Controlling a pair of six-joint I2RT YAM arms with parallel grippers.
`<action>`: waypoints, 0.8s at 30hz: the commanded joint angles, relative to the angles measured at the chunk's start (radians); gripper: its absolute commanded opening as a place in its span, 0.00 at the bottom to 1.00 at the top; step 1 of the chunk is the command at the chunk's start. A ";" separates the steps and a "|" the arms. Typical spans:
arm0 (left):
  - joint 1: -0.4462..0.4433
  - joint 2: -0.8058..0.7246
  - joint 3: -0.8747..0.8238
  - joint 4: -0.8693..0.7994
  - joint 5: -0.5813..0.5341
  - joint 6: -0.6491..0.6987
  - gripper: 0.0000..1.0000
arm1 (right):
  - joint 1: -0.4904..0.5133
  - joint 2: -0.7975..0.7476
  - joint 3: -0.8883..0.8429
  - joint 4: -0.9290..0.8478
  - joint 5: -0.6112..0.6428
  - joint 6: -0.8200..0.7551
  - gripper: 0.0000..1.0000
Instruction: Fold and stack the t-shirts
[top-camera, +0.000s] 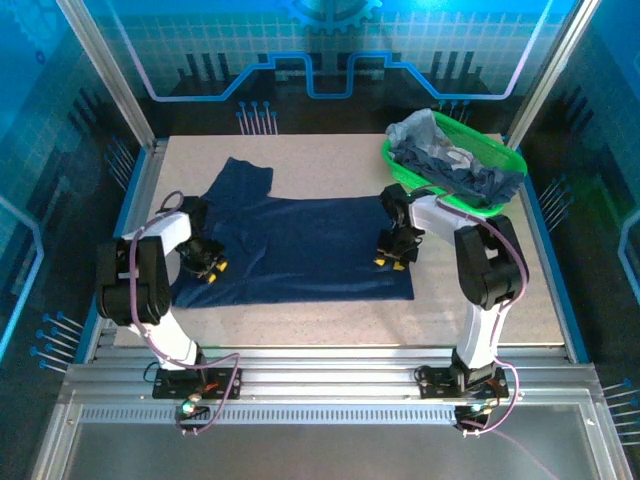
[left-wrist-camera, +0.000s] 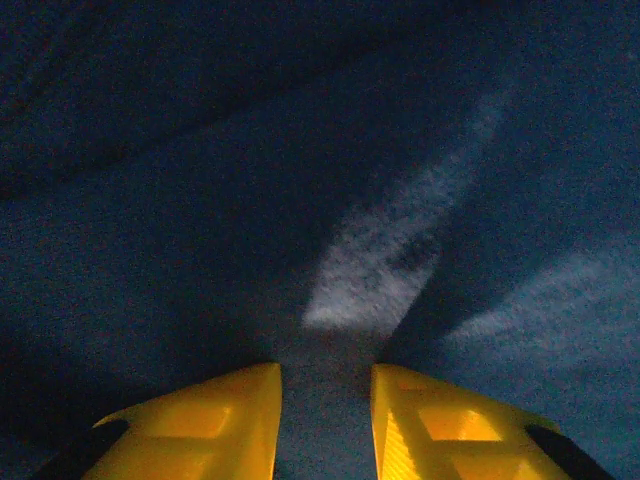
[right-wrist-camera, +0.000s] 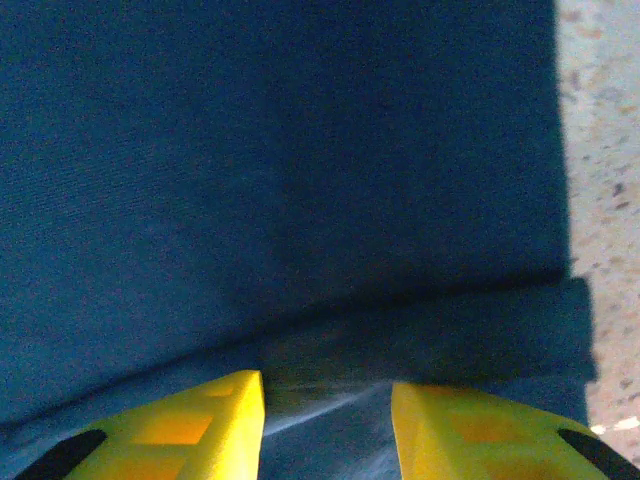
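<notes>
item one: navy t-shirt (top-camera: 310, 250), spread flat near the middle of the speckled table (top-camera: 330, 320), neck end toward the left, one sleeve pointing to the far side, hem end to the right. cloth mostly smooth, with a few soft creases near the left end.

item two: left gripper (top-camera: 208, 268), lowered onto the left end of the spread shirt. in the left wrist view its yellow fingers (left-wrist-camera: 220, 420) stand a little apart, and dark cloth lies flat in the gap with a pale patch of light just ahead. jaws part shut, whether cloth is pinched between them i cannot tell.

item three: right gripper (top-camera: 392, 258), lowered onto the right end of the same shirt, close to its hem. in the right wrist view the yellow fingers (right-wrist-camera: 200, 420) are parted, and a raised fold of cloth runs across just ahead of them and into the gap. whether the fold is nipped or merely lying there, i cannot tell. bare tabletop shows along the right edge of that view.

item four: green basket (top-camera: 440, 200), at the far right corner of the table, close to the spread shirt. heaped inside it are more t-shirts (top-camera: 450, 160), crumpled, dark navy and paler grey-blue, one spilling over the rim on the right.
</notes>
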 joint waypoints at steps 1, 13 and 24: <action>0.000 -0.020 -0.036 -0.047 -0.086 -0.086 0.31 | -0.022 0.015 -0.044 -0.061 0.039 0.048 0.40; 0.014 -0.126 -0.009 -0.122 -0.155 -0.113 0.38 | 0.045 -0.070 0.014 -0.083 0.067 0.050 0.48; -0.005 0.277 0.647 0.108 0.087 -0.016 0.48 | 0.004 0.130 0.435 0.069 0.415 -0.007 0.51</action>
